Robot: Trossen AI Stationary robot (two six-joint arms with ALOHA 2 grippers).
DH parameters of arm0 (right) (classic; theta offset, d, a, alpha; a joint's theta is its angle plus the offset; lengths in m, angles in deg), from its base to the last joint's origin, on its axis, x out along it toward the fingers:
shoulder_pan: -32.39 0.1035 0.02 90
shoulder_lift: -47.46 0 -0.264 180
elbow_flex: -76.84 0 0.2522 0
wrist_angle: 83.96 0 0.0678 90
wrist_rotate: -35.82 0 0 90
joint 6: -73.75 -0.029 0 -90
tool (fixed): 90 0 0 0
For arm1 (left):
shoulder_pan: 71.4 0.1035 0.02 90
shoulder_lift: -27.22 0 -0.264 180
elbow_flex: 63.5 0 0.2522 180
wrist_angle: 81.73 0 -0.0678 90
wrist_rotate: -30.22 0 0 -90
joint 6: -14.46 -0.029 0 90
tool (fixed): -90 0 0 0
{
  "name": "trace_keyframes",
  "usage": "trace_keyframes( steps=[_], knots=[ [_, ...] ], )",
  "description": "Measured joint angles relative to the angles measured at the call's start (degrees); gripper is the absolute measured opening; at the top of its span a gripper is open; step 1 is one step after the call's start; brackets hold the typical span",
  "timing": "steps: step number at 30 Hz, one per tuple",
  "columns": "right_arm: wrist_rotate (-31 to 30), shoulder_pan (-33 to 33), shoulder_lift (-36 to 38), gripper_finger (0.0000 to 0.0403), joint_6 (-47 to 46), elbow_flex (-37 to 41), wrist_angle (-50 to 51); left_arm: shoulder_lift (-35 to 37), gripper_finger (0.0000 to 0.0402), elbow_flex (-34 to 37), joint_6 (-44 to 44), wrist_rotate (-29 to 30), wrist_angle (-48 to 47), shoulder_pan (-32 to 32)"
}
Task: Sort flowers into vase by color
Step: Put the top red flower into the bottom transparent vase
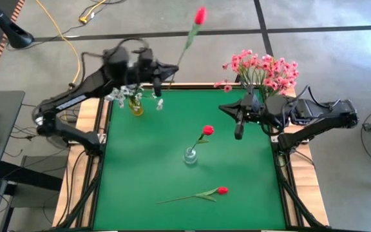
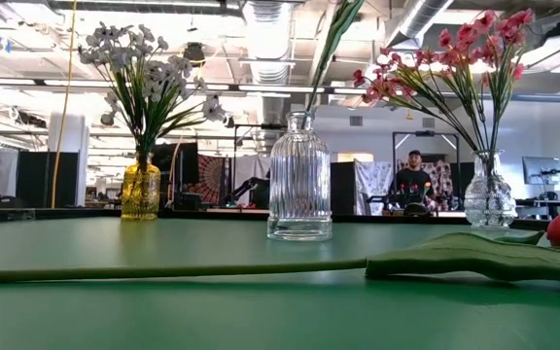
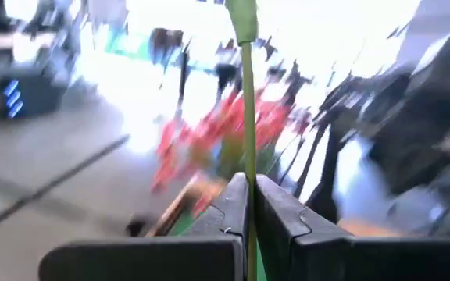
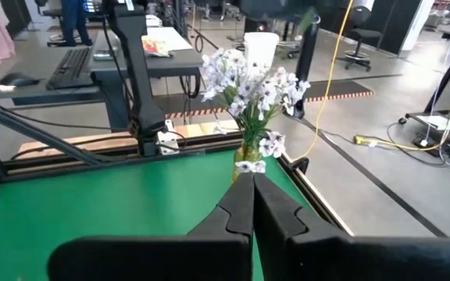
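Overhead, left gripper (image 1: pixel 171 69) pinches a raised red bud's stem (image 3: pixel 248 125); right gripper (image 1: pixel 238 133) hovers, pressed together

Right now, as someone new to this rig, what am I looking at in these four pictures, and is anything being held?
Two robot arms work at a green table. One camera looks down from above, one sits at table height, and one rides on each wrist. The left gripper is shut on the stem of a red flower raised over the table's back edge. The right gripper is shut and holds nothing. A yellow vase holds whitish flowers, a clear vase holds pink flowers, and a ribbed middle vase holds one red flower. Another red flower lies flat.
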Motion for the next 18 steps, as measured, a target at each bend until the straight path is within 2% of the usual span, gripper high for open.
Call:
trace_keyframes(
  steps=[5, 8, 14, 18],
  knots=[
    [0.0, 1.0, 0.0, 0.0029, 0.0, 0.0, -1.0, 8.4, 0.0, 14.9, 3.3, -7.6, 22.3, -1.1],
    [0.0, 1.3, 0.0, 0.0028, 0.0, 0.0, -0.9, 12.2, 0.0, 25.2, 7.7, -10.1, 36.7, -2.9],
    [0.0, -0.1, 0.0, 0.0031, -0.3, 0.0, -0.9, 13.9, 0.0, 45.8, 8.6, -10.0, 64.7, -7.4],
    [0.0, -0.8, 0.0, 0.0029, -0.4, 0.0, -0.9, 12.4, 0.0, 55.4, 7.3, -8.0, 78.4, -10.7]
  ],
)
